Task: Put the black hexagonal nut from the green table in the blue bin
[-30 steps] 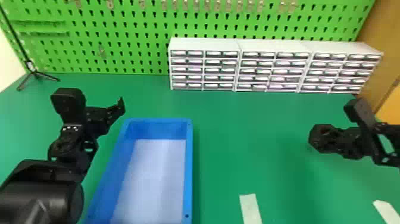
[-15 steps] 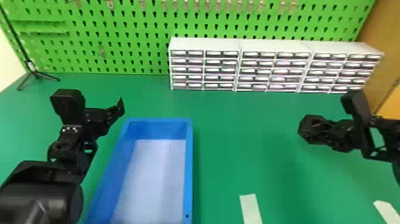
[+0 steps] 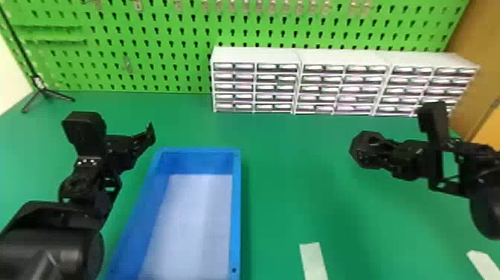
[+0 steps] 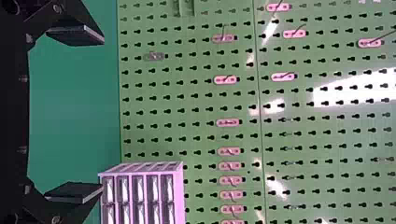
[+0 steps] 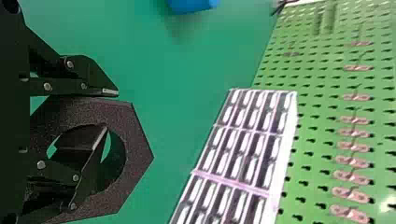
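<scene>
right gripper (image 5: 110, 112): grasping the nut (image 5: 137, 149). one finger passes through the central hole and the other bears on an outer flat, so the ring wall is pinched between them. the hole offers the inner finger a ready seat; this grip spans only the wall and not the full width, which is likely why it was chosen. most of the nut's ring lies to one side of the pinch, so some turning about the fingertips may be expected if pressure slackens.

the nut appears to be held above the table (image 3: 297, 178), well apart from the bin (image 3: 236, 208). from where i stand, the bin lies on the robot's left of the grasping fingers, its open top exposed for a drop from above.

left gripper (image 4: 101, 115): released, fingers spread wide with nothing between them. it is parked near the bin's far left corner, probably kept aside because one arm suffices for this part.

the drawers (image 3: 256, 85) stand beyond the grasping fingers, against the pegboard (image 3: 156, 56), leaving the working surface in front of them for the transfer.

step in hand: carriage of the nut, pickup complete, delivery outstanding. next, bring the grasping fingers over the bin, keep the nut higher than the rim, lower, then part the fingers. caution: the inner finger must withdraw cleanly from the hole, or the nut may hang on it.
</scene>
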Action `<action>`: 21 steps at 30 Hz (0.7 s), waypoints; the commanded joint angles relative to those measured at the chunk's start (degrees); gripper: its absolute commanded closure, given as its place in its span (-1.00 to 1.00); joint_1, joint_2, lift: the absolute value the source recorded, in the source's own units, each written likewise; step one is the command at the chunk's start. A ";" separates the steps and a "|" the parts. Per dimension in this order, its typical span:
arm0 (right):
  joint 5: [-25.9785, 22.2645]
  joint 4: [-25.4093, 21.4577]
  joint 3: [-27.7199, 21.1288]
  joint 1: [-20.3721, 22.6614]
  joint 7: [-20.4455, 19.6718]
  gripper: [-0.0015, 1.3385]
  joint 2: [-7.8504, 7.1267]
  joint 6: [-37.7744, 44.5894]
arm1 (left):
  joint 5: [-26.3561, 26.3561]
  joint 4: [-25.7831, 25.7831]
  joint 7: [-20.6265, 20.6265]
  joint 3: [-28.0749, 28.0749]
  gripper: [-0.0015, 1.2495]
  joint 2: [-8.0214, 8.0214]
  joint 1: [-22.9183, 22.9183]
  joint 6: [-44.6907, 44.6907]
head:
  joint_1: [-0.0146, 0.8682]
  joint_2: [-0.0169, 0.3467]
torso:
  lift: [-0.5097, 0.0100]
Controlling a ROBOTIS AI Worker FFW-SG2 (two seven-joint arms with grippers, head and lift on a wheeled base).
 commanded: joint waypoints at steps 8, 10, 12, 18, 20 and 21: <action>-4.77 -3.61 2.46 -0.38 -0.51 0.45 3.70 0.18 | 0.18 -0.29 0.00 0.28 -0.73 0.00 0.27 0.00 | 0.58 -0.76 | 0.59; -5.56 -4.32 2.81 -0.47 -0.60 0.45 4.32 0.35 | 0.18 -0.38 0.00 0.28 -0.73 0.00 0.27 0.00 | 0.58 -0.76 | 0.59; -6.26 -4.76 3.16 -0.55 -0.60 0.45 4.93 0.44 | 0.18 -0.38 0.00 0.28 -0.73 0.00 0.27 0.00 | 0.58 -0.76 | 0.59; -8.37 -6.16 5.27 -0.82 -0.60 0.45 6.25 0.62 | 0.18 -0.38 0.00 0.28 -0.73 0.00 0.27 0.00 | 0.58 -0.76 | 0.59; -9.08 -6.51 5.88 -0.91 -0.60 0.45 6.60 0.62 | 0.18 -0.38 0.00 0.28 -0.73 0.00 0.27 0.00 | 0.58 -0.76 | 0.59; -9.34 -6.69 6.23 -0.99 -0.60 0.45 6.78 0.62 | 0.18 -0.38 0.00 0.28 -0.73 0.00 0.27 0.00 | 0.58 -0.76 | 0.59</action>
